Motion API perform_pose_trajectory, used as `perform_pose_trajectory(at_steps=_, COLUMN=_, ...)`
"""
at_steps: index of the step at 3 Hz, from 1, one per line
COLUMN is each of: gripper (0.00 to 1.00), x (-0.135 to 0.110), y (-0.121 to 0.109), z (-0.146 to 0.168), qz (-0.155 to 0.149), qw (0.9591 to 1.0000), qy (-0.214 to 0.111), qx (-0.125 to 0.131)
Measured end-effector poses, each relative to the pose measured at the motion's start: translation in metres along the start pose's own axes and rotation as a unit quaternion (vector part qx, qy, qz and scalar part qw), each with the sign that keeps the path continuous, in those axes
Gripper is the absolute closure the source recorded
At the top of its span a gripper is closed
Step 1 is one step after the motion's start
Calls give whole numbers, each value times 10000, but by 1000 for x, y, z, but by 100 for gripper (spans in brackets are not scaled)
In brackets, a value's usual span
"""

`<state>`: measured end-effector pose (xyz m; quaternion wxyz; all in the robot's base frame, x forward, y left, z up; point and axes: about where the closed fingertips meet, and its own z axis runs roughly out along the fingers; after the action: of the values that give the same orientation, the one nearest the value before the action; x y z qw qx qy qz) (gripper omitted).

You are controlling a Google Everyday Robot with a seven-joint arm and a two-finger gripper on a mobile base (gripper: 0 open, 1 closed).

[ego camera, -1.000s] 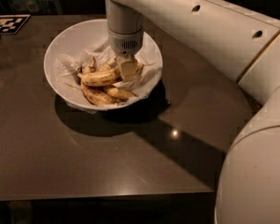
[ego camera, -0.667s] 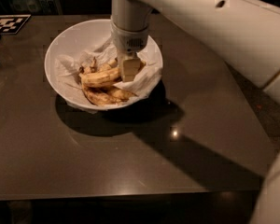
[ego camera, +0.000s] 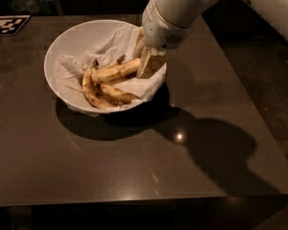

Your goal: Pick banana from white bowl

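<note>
My gripper is at about the height of the bowl's rim, over its right side, at the right end of the banana. The banana lies across the top of the pile on the crumpled paper. The gripper is clamped on the banana. For a good grasp I want the hold square across the fruit, a little in from the tip, firm without crushing. Browner bananas lie just below it and seem to touch it. I would lift straight up, slowly, so they and the paper stay behind, and clear the rim before moving sideways.
</note>
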<state>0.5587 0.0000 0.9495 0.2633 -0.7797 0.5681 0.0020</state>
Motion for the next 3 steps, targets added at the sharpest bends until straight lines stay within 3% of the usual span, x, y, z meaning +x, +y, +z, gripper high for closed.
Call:
perform_pose_trajectory(at_steps=1, gripper=100, x=-4, y=16, z=-24, qz=-74, qw=9975, qy=-567, qx=425)
perform_pose_trajectory(at_steps=2, gripper=100, x=-8, y=39, z=-46, qz=-71, qw=9919, qy=-962, qx=821)
perform_pose_trajectory(at_steps=3, gripper=100, x=-9, y=68, z=-60, qz=49, qw=9875, qy=-1146, qx=1077)
